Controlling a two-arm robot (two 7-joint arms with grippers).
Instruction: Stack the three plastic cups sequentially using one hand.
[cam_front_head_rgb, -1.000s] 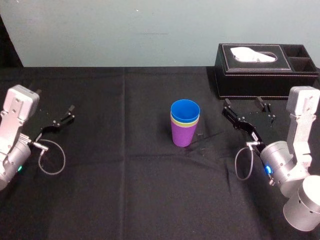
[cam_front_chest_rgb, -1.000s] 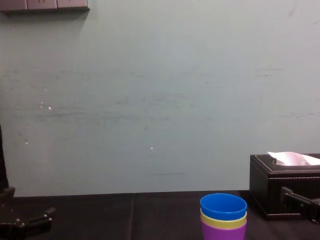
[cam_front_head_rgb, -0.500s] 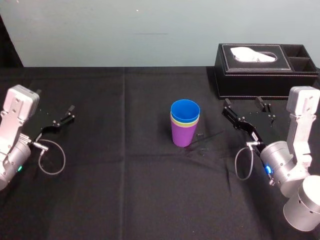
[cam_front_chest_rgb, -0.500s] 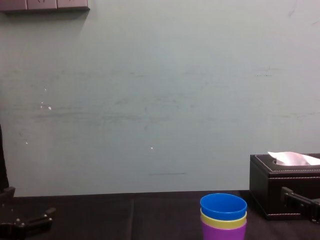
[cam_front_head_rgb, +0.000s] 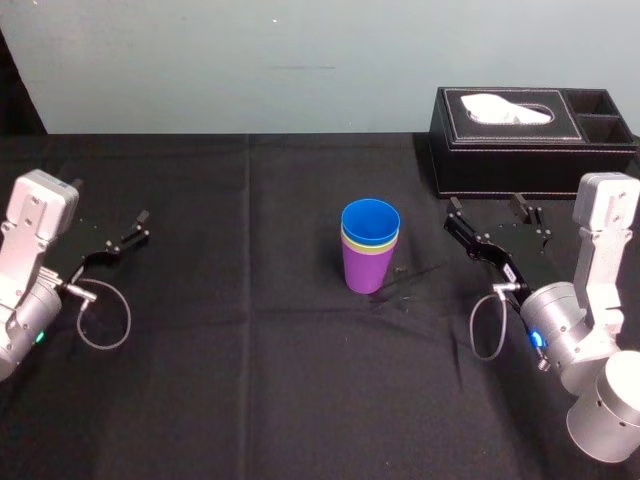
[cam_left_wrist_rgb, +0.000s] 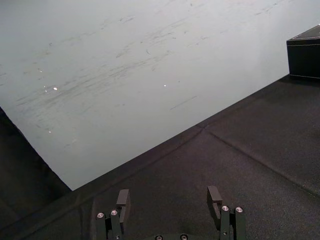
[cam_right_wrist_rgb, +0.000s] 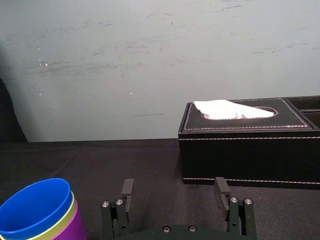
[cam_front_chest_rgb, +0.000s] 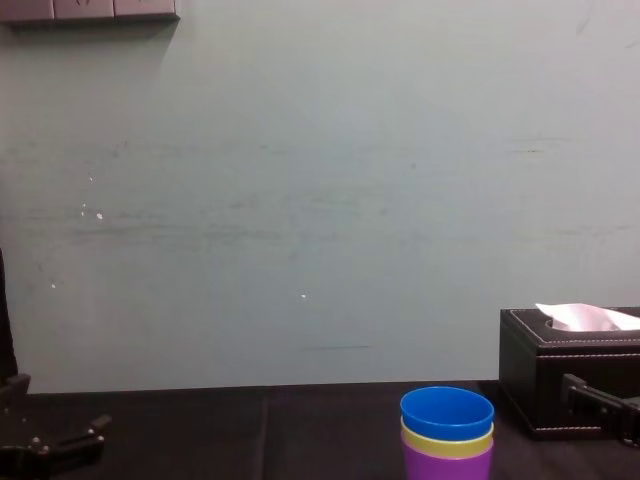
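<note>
The three plastic cups stand nested upright in one stack at the table's middle: the purple cup at the bottom, the yellow-green cup inside it, the blue cup on top. The stack also shows in the chest view and the right wrist view. My right gripper hovers open to the right of the stack, apart from it, with nothing between its fingers. My left gripper rests open at the far left, empty, its fingers spread above the cloth.
A black leather tissue box with white tissue stands at the back right, just behind the right gripper. Black cloth covers the table; a pale wall runs behind it.
</note>
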